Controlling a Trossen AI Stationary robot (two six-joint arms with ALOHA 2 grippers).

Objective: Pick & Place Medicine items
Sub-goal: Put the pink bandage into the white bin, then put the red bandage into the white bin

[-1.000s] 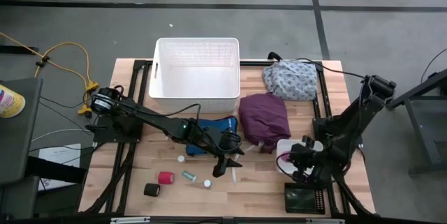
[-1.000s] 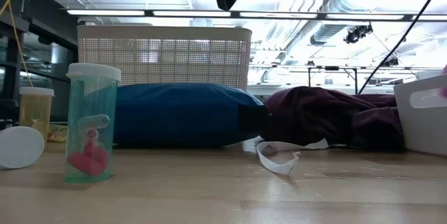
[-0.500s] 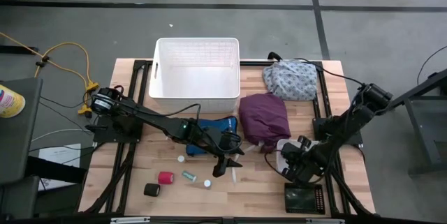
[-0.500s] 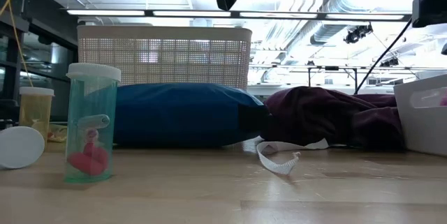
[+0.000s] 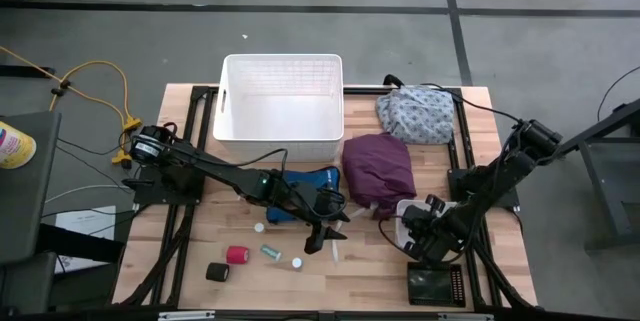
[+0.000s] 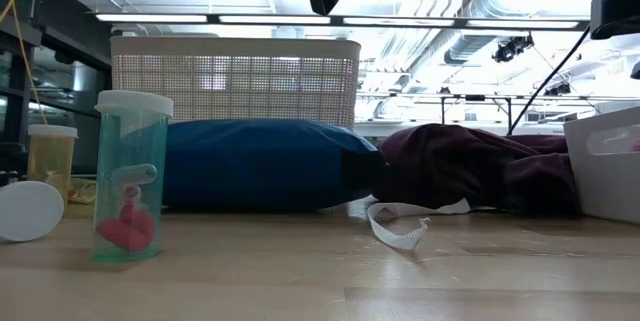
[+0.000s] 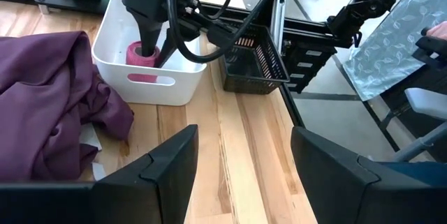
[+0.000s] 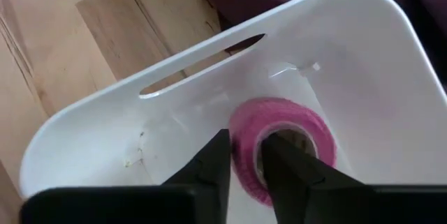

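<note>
Right tool (image 8: 244, 155) reaches down into the small white bin (image 8: 363, 56) at the right front of the bench (image 5: 360, 271). Its fingers straddle one wall of the pink bandage roll (image 8: 283, 144), one finger inside the core; whether they grip or have let go, cannot tell. The roll lies on the bin floor, so this looks like the drop-off point.

Left tool (image 7: 241, 165) hangs over mid-bench, fingers spread, holding nothing, probably waiting for its turn.

Left on the bench front: red roll (image 5: 237, 255), black roll (image 5: 217, 272), greenish vial (image 5: 271, 252), small white caps (image 5: 259, 228). Blue pouch (image 5: 305, 179) and purple cloth (image 5: 378, 161) sit behind, clear of the sorting.
</note>
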